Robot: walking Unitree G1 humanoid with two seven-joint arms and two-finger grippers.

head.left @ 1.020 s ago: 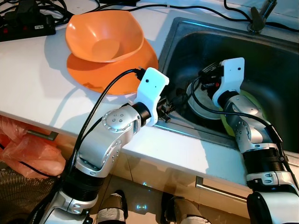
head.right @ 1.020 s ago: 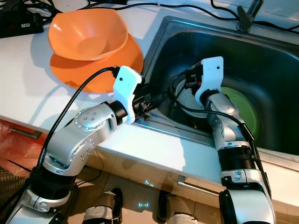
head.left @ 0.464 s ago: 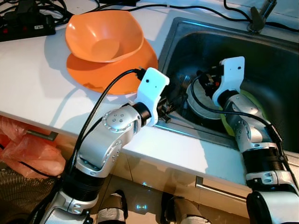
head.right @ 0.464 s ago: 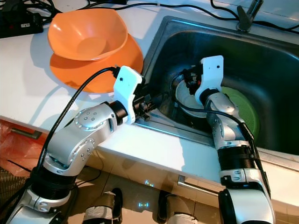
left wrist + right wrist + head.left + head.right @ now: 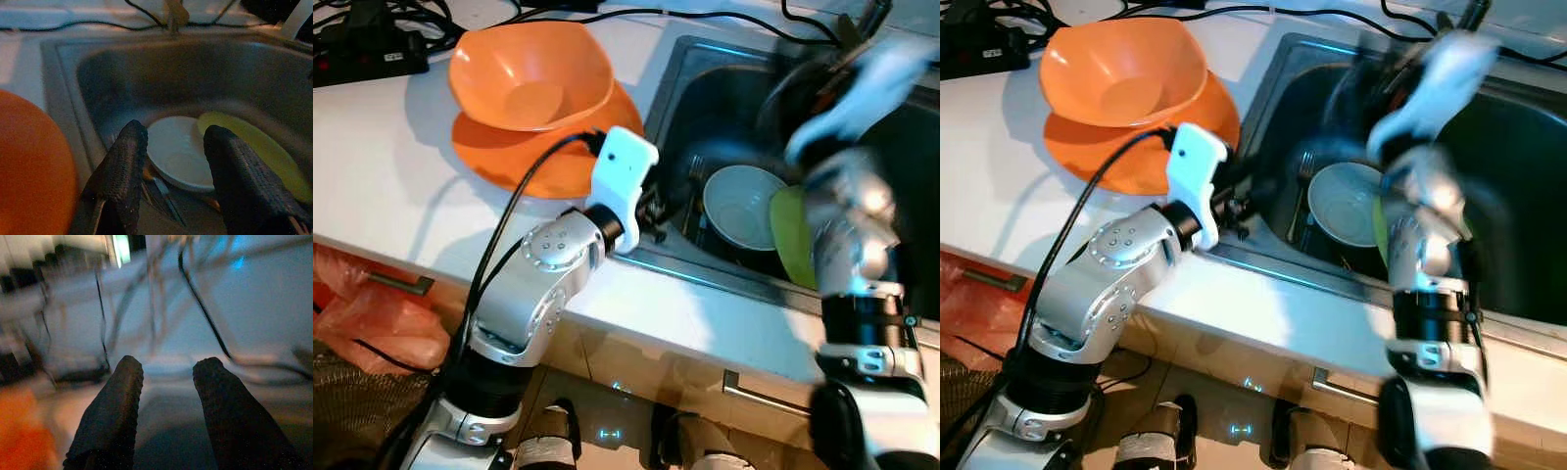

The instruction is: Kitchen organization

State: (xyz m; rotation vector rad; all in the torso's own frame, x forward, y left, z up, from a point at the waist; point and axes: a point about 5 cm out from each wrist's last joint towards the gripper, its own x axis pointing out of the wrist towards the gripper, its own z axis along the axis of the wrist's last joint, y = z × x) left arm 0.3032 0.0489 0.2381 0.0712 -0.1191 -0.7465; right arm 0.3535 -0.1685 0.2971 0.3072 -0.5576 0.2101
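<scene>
The left gripper (image 5: 171,161) is held at the near left rim of the sink (image 5: 724,73), its two black fingers (image 5: 124,166) spread apart with nothing gripped between them. Beyond the fingertips a white bowl (image 5: 742,206) is seen lying upright on the sink bottom, and a yellow-green plate (image 5: 790,235) is propped just beside it, overlapping the bowl's edge on the side away from the left fingers. A fork (image 5: 693,181) and what appears to be more cutlery are found in the dim gap between the bowl and the near sink wall, just below the left fingertips. An orange bowl (image 5: 530,73) is stacked on an orange plate (image 5: 548,162) on the white counter (image 5: 382,166), to the outer side of the left fingers and well apart from the sink's contents. The right arm (image 5: 847,127) is raised above the sink and heavily blurred in the head views. In the right wrist view the right gripper (image 5: 166,396) is shown with its fingers (image 5: 115,411) parted and nothing between them; the smeared background beyond them is probably the counter and the black cables (image 5: 205,318) near the wall, though this cannot be told with certainty. A black power strip (image 5: 367,44) is set at the far left corner of the counter.
</scene>
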